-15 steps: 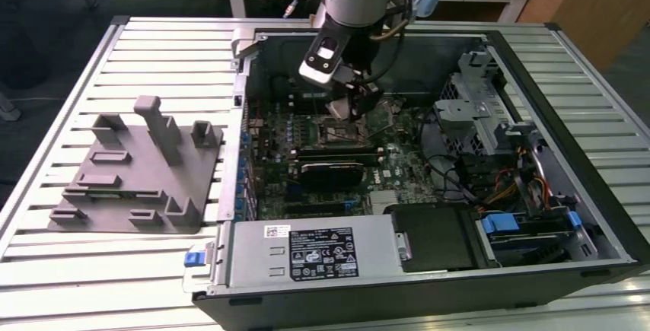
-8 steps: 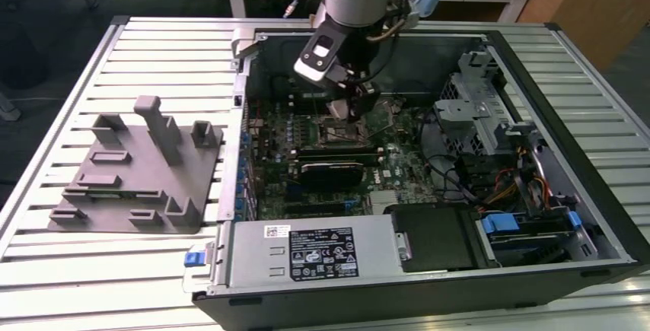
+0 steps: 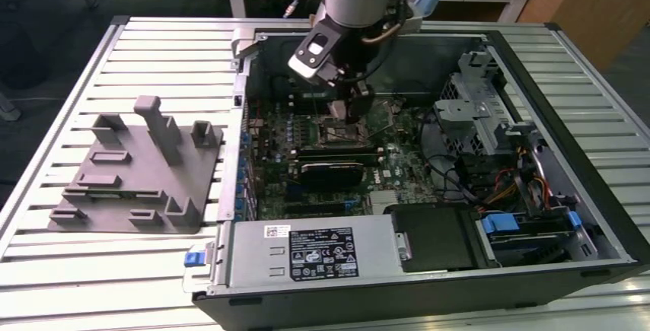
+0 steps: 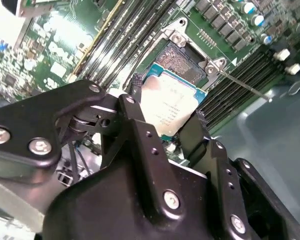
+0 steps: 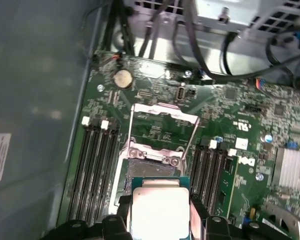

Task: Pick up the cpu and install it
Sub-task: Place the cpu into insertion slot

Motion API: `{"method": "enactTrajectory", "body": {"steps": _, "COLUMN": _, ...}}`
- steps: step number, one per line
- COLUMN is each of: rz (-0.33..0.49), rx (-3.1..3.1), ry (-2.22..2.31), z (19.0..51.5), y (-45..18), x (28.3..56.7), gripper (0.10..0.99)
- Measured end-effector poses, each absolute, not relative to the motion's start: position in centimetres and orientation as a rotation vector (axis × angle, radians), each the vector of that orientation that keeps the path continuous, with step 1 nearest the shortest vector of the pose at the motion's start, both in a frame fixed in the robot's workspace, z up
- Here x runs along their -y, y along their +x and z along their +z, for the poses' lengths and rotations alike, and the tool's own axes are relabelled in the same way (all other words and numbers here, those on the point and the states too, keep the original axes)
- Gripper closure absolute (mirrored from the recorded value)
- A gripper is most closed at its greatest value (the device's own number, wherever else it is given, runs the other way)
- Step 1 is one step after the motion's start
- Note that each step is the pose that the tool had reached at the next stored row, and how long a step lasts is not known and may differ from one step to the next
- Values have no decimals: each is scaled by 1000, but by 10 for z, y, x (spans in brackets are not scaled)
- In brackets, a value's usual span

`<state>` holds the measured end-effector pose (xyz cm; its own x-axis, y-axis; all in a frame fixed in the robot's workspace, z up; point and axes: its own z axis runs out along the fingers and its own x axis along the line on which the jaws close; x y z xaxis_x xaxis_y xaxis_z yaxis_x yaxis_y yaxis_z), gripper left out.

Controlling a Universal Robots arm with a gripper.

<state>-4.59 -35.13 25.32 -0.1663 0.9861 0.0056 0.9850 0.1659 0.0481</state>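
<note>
One chip in play: the cpu (image 4: 174,102) is clamped by its edges between the fingers (image 4: 131,107) of the tool (image 4: 166,114), metal top facing the wrist cams. It hangs close over the near edge of the open socket (image 5: 151,169) on the motherboard (image 3: 401,165). It's not seated, and I can't tell if it touches. In the exterior view the tool sits inside the PC case (image 3: 568,118), well apart from the grey fixture (image 3: 132,171) on the table (image 3: 61,270). The load plate (image 5: 165,114) stands raised, so the socket looks free.

Judgement: the step in hand is the seating. To do it well:
- hold the cpu flat & square to the socket frame
- match its corner mark w/ the socket's (unreadable here)
- go straight down, no sideways slide over the pins
- release w/o pressing
</note>
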Motion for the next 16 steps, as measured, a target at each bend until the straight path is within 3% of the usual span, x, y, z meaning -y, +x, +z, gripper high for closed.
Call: {"method": "enactTrajectory", "body": {"steps": 16, "rz": 60, "rx": -2219, "ry": 2181, "z": 237, "y": -46, "x": 351, "gripper": 545}}
